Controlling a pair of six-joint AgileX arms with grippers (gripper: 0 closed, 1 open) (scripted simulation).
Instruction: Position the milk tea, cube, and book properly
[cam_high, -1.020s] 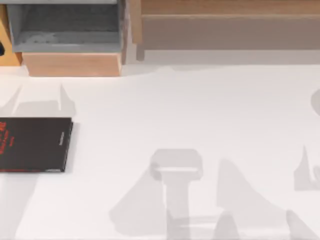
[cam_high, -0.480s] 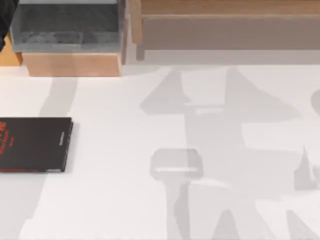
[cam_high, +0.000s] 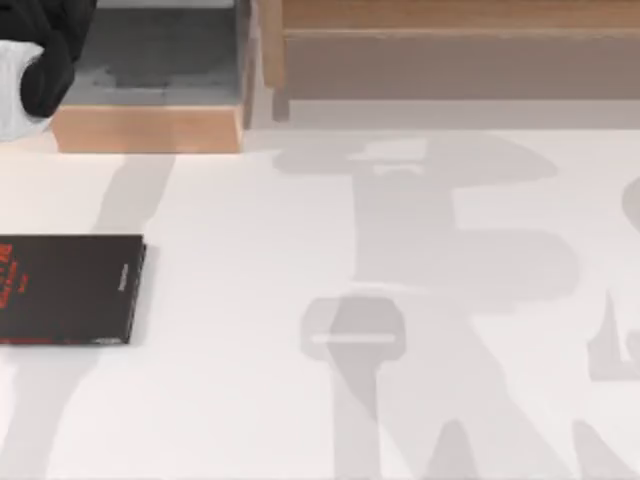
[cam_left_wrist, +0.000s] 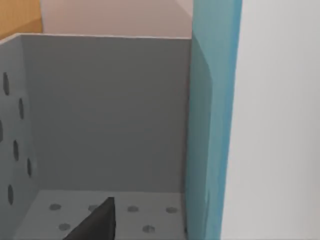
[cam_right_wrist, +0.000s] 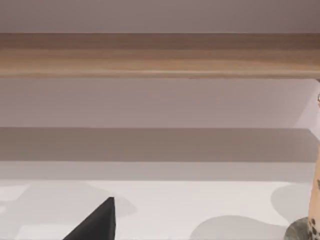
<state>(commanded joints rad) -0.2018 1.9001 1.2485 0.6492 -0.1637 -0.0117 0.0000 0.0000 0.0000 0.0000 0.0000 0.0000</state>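
Nearest, in the lower half of the top view: bare white table crossed by arm shadows. At the left edge, mid-height, lying flat: thin black book with red marks, not the task's own.

Farther up, in the upper left corner: left arm reaching over the grey bin on its wooden base. From the left wrist, looking down into that perforated bin: the book, teal cover upright, pressed close along the right of the frame and reaching down to the bin floor. Left gripper low in the frame beside it; cannot tell whether clamped on the book or released.

Along the top of the frame, to the right: long wooden shelf. From the right wrist, that shelf ahead and the milk tea at the lower right edge, standing on the table. Right gripper apart from it; grip state cannot be told.

Judged so: book nearly or just placed in the bin, milk tea not yet handled, cube's progress not judgeable here.
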